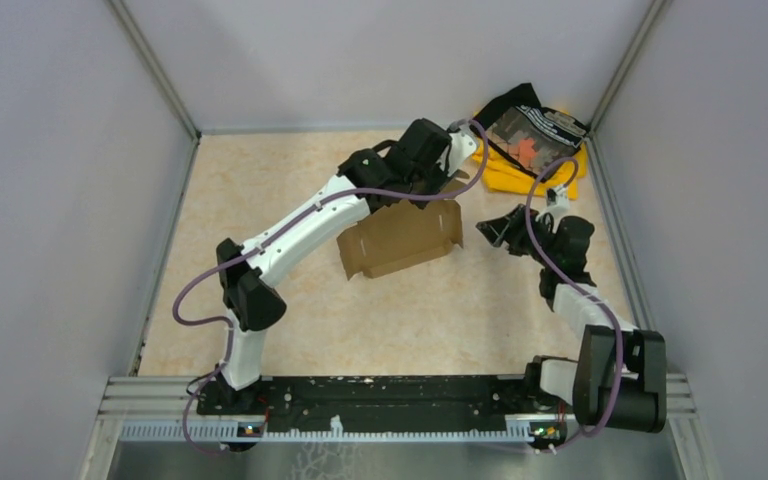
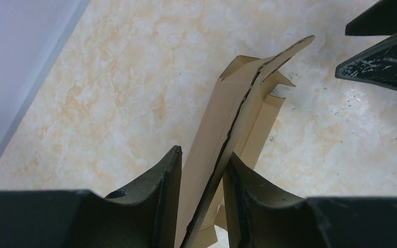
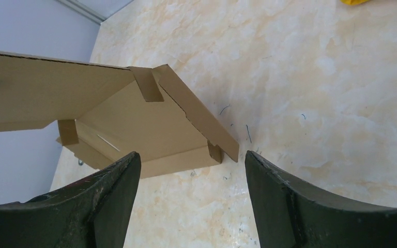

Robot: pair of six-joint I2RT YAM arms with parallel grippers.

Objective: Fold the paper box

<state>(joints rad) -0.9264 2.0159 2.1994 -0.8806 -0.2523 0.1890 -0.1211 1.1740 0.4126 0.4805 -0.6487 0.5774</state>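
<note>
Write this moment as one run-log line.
left gripper: shut on paper box | right gripper: open, empty, not touching it | fold: partial, side flaps raised

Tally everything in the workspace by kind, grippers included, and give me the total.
Grippers: 2 (left gripper clamped on the box, right gripper open)
Paper box: 1
Yellow and black cloth pile: 1
Total: 4
</note>
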